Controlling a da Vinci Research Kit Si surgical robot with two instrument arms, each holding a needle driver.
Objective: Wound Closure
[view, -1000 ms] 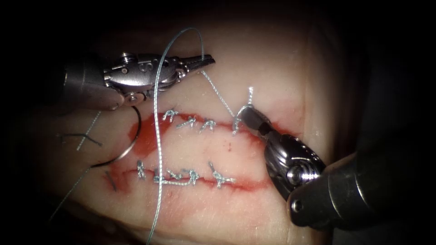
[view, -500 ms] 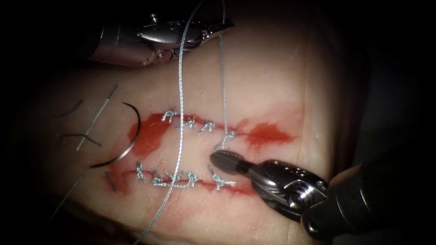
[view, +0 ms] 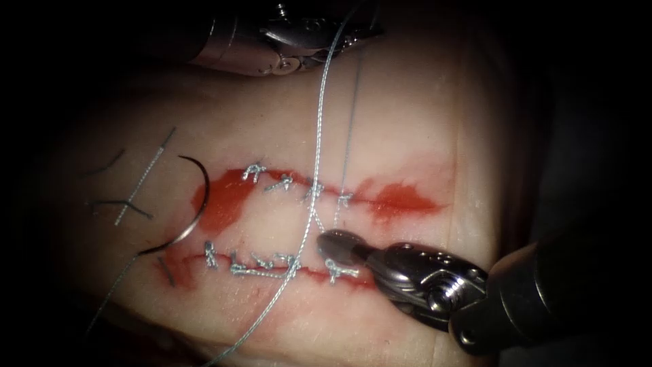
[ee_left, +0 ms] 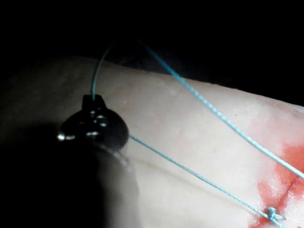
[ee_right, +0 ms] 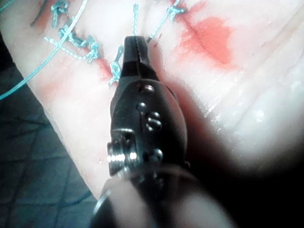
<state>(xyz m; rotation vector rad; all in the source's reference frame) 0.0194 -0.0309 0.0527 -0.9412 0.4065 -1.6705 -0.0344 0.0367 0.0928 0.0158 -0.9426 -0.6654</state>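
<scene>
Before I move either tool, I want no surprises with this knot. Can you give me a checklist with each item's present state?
1. Left claw holds the thread: ok. The strand runs straight down to the newest knot.
2. Right claw shut, tip just below that knot: ok.
3. Right claw gripping the knot's short tail: cannot tell.
4. Needle free: ok. It lies on the tissue by the left end of the cuts, held by neither tool.
5. Long loop of thread clear of the right claw: cannot tell. It passes close beside the tip.
</scene>
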